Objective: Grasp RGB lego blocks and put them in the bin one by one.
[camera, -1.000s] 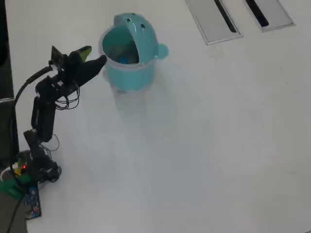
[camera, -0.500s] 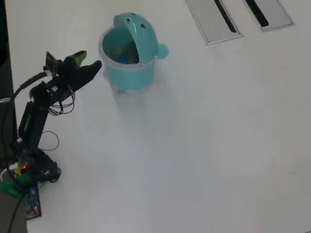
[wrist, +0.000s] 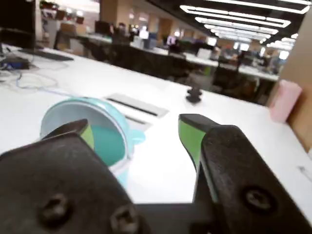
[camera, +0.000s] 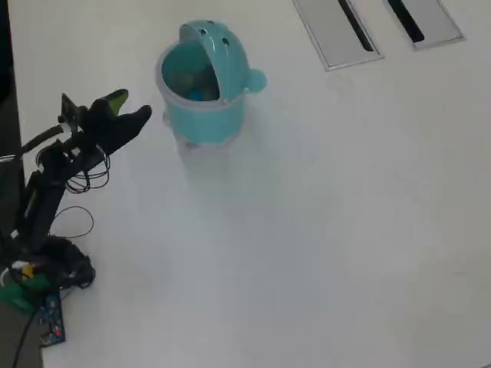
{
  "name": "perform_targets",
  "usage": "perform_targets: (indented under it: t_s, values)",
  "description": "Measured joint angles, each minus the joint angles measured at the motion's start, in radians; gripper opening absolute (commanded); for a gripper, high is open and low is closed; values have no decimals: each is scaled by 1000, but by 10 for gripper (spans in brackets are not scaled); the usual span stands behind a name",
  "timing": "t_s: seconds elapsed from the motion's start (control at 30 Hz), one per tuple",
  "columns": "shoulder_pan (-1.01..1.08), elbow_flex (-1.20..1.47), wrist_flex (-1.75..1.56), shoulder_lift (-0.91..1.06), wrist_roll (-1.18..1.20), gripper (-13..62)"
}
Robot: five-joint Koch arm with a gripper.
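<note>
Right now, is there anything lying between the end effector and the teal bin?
No. In the overhead view, only bare white table separates the end effector from the teal bin; no block lies there.

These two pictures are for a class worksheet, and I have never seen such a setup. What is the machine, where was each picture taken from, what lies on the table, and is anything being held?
The machine is a small hobby robot arm on a white table. The overhead view looks straight down; the wrist view comes from a camera riding on the arm, so its gripper fills the foreground. The gripper is open, with green-padded jaws spread apart and nothing between them. Beside it stands a round teal bin with its domed lid tipped back; something blue lies inside, too small to identify. Two grey panels are set into the table's far edge. No loose blocks show on the table.
</note>
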Motion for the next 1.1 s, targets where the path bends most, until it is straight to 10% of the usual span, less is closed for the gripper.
perform_targets:
  t_s: [1.1]
  values:
    - [78,822,-376,379,25,325]
